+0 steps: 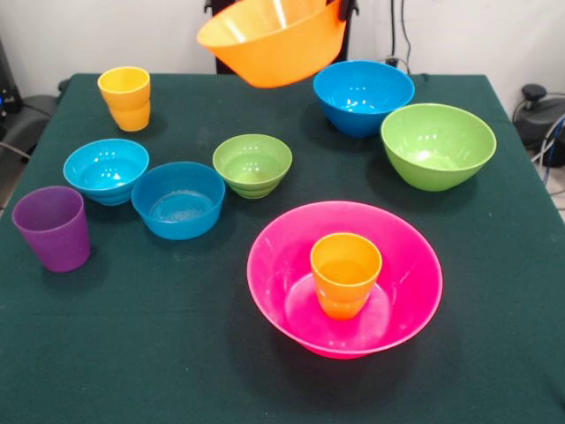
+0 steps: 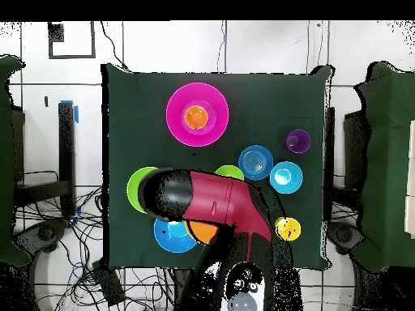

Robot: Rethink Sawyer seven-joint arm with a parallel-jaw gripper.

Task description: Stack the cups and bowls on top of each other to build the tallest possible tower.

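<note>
Large orange bowl [image 1: 272, 40] aloft, seemingly in gripper [image 1: 346, 9]

Seen from overhead, the arm [image 2: 212, 206] was a thick, rounded body in two colours. Its long middle section was a deep crimson shell, smooth and glossy, widening toward 4 o'clock. At the 9 o'clock end sat a black, barrel-shaped segment with a pale sheen along its top. Toward 6 o'clock the shell gave way to black housing, and below that a grey-white rounded part of the base [image 2: 241, 293] showed. In the front view only small black pieces appeared at the top edge.
</note>
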